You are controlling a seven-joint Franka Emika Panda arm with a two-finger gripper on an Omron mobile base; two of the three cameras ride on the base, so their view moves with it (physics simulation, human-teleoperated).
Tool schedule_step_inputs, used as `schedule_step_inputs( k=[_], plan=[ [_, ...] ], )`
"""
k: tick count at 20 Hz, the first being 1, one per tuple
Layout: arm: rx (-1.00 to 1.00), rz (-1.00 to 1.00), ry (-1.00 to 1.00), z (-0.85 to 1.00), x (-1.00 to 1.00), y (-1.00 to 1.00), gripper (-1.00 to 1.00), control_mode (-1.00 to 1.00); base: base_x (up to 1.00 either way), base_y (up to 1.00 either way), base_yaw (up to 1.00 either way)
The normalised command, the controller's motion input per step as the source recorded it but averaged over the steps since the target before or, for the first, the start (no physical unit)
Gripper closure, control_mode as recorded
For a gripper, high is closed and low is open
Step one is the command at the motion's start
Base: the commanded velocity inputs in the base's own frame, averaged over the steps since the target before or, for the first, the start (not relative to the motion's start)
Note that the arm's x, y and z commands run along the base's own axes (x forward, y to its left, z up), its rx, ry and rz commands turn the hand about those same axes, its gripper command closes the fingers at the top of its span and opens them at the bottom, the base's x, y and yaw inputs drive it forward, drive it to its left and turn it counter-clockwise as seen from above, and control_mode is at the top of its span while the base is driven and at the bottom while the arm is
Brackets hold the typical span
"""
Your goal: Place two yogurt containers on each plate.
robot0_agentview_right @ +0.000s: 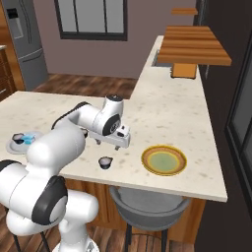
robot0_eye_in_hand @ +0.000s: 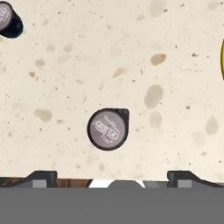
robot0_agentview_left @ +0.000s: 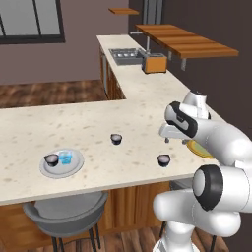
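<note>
Dark cup point(robot0_eye_in_hand: 107, 129) sits upright on the counter point(robot0_eye_in_hand: 131, 65) near its front edge, directly below the gripper point(robot0_eye_in_hand: 112, 177) and centred between the tips; round, lid up, no long axis. Jaws wide open, empty. Yellow plate point(robot0_agentview_right: 164, 160) lies just beside it, still bare; grey plate point(robot0_agentview_left: 61, 164) holds two.

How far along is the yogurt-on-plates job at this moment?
Half done. The grey plate already holds a dark cup and the blue cup. The open gripper hovers above the near dark cup, not yet grasped. That cup and the farther one still must go on the bare yellow plate.
</note>
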Motion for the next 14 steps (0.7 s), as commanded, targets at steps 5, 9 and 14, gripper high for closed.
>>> schedule_step_inputs(
  k=[5,9,14],
  plan=[
    [0.0,0.0,0.0,0.0,0.0,0.0,-1.0,1.0,0.73,0.14,0.0],
    [0.0,0.0,0.0,0.0,0.0,0.0,-1.0,1.0,0.08,0.05,0.0],
    [0.0,0.0,0.0,0.0,0.0,0.0,-1.0,1.0,0.0,0.0,0.0]
  ],
)
